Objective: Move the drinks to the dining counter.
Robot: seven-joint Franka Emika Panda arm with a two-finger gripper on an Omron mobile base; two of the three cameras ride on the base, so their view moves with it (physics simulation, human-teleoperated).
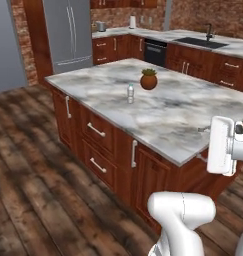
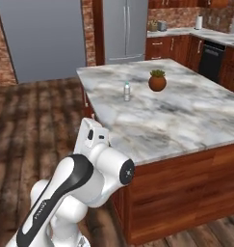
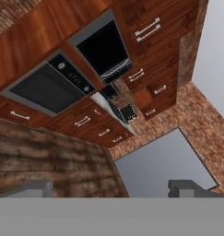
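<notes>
A clear plastic water bottle [image 1: 130, 93] [image 2: 127, 91] stands upright on the marble island [image 1: 163, 120] [image 2: 176, 120], a little in front of a terracotta pot with a green plant [image 1: 149, 79] [image 2: 157, 80]. The dining counter [image 1: 238, 47] with its black sink [image 1: 200, 42] and faucet [image 1: 209, 31] runs along the far wall. In the hand view my gripper [image 3: 111, 189] is open, its two fingertips [image 3: 37, 187] far apart with nothing between them. It faces away from the island, toward wall ovens and cabinets. My hand hangs off the island's near corner, well short of the bottle.
A steel fridge [image 1: 68, 32] [image 2: 125, 29] stands beyond the island's far end. A black dishwasher [image 1: 155, 51] [image 2: 212, 58] sits under the back counter. Wall ovens [image 3: 49, 87] and wood cabinets show in the rolled hand view. Dark plank floor [image 1: 33, 165] surrounds the island.
</notes>
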